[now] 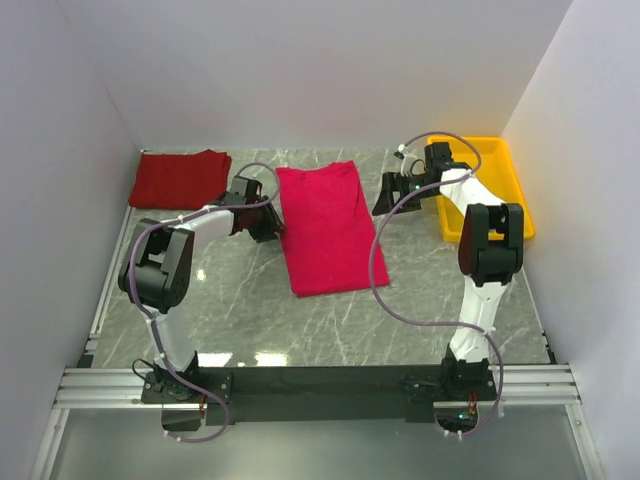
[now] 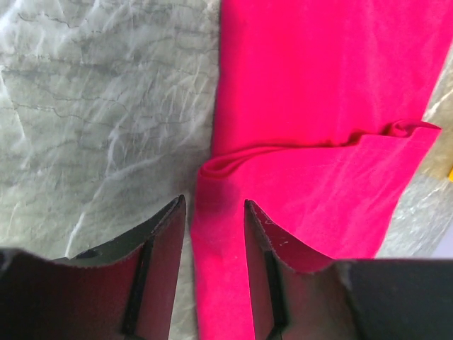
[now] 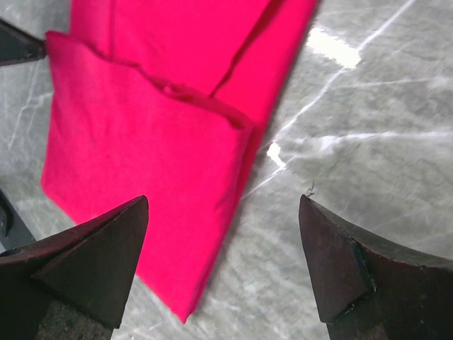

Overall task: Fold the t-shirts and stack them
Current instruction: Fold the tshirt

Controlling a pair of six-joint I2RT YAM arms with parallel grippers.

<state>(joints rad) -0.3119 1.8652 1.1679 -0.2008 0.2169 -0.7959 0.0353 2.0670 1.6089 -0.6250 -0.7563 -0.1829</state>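
The bright crimson t-shirt (image 1: 322, 228) lies folded into a long strip in the middle of the table. The darker red t-shirt (image 1: 180, 178) lies folded at the back left. My left gripper (image 1: 268, 228) is at the crimson shirt's left edge. In the left wrist view its jaws (image 2: 214, 202) stand partly open, straddling the shirt's folded edge (image 2: 318, 142). My right gripper (image 1: 388, 195) is just right of the shirt. It is wide open (image 3: 223, 202) and empty, low over the marble beside a corner of the shirt (image 3: 148, 163).
A yellow plastic tray (image 1: 512, 190) stands at the back right, close behind the right arm. White walls enclose the table on three sides. Grey marble shows in front of the crimson shirt.
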